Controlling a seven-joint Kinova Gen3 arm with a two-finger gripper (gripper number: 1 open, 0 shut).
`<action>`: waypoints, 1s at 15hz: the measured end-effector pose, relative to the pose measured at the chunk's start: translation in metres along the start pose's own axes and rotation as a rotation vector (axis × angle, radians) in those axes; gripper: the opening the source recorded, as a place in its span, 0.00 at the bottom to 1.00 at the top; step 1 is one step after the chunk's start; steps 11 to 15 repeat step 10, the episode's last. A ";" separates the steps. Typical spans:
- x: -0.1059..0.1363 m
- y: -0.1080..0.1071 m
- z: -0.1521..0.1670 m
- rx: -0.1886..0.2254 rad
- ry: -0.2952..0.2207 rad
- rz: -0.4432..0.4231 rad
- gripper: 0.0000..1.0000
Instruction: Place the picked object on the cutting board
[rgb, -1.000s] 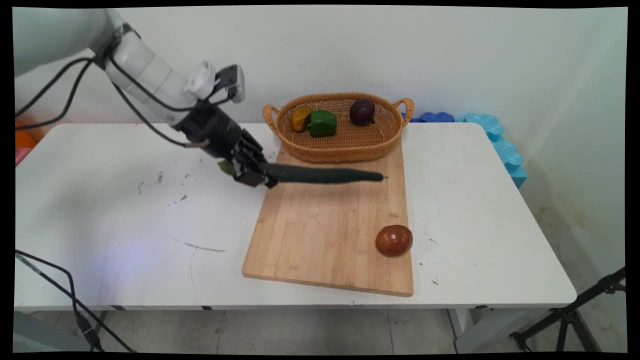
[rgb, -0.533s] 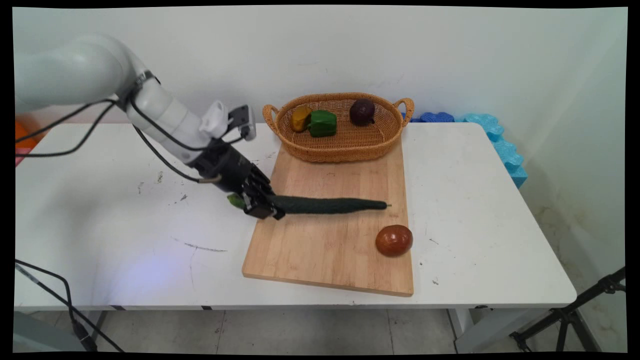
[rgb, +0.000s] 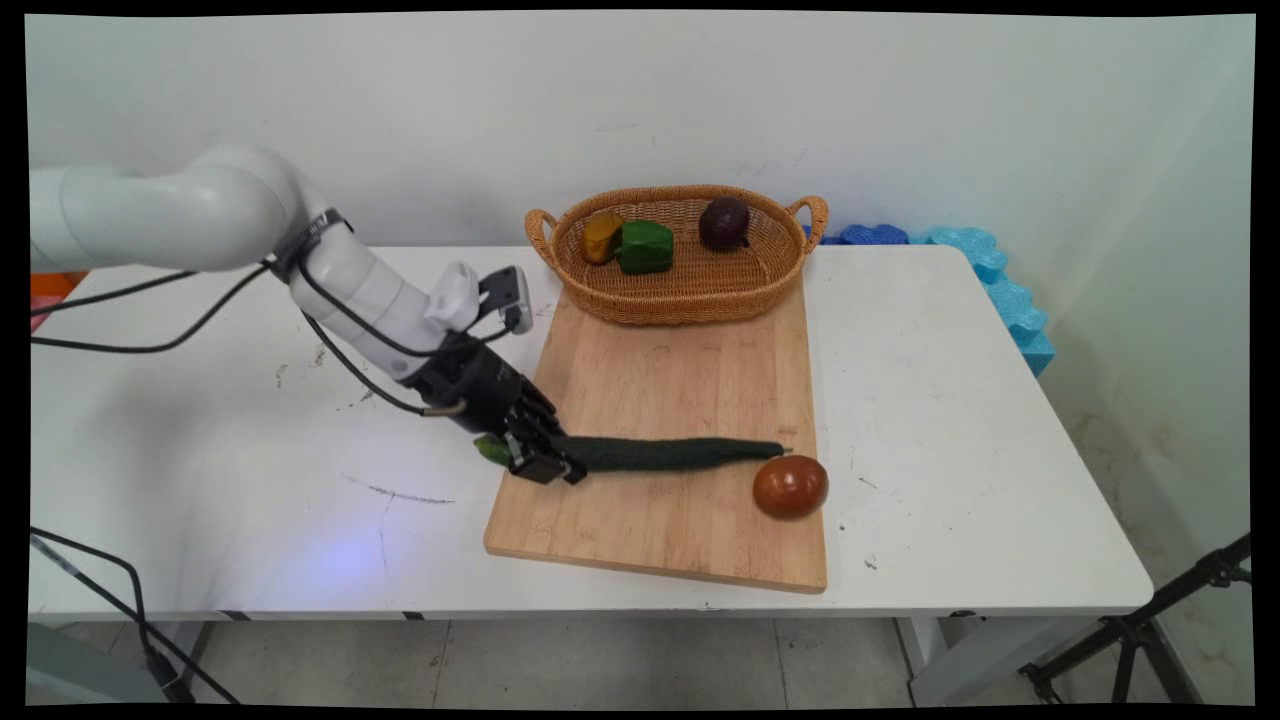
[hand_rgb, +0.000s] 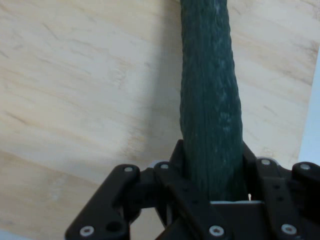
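A long dark green cucumber (rgb: 670, 453) lies across the wooden cutting board (rgb: 640, 530), its far tip right by a red-brown tomato (rgb: 790, 486). My gripper (rgb: 545, 462) is shut on the cucumber's left end at the board's left edge. In the hand view the cucumber (hand_rgb: 210, 100) runs straight up from between the black linkage, low over the board (hand_rgb: 75, 90). Whether it rests on the wood or hangs just above it I cannot tell.
A wicker basket (rgb: 680, 290) stands at the board's far end, holding a yellow pepper (rgb: 601, 236), a green pepper (rgb: 644, 246) and a dark purple onion (rgb: 724, 222). Blue foam pieces (rgb: 985, 270) lie at the table's back right edge.
My gripper has carried the cucumber down and toward the near side, from just in front of the basket to low over the board beside the tomato.
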 end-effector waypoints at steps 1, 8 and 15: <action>-0.002 0.000 0.004 -0.004 0.000 -0.005 0.00; -0.014 -0.001 0.027 -0.009 0.002 -0.032 1.00; -0.017 -0.002 0.028 -0.006 0.003 -0.032 1.00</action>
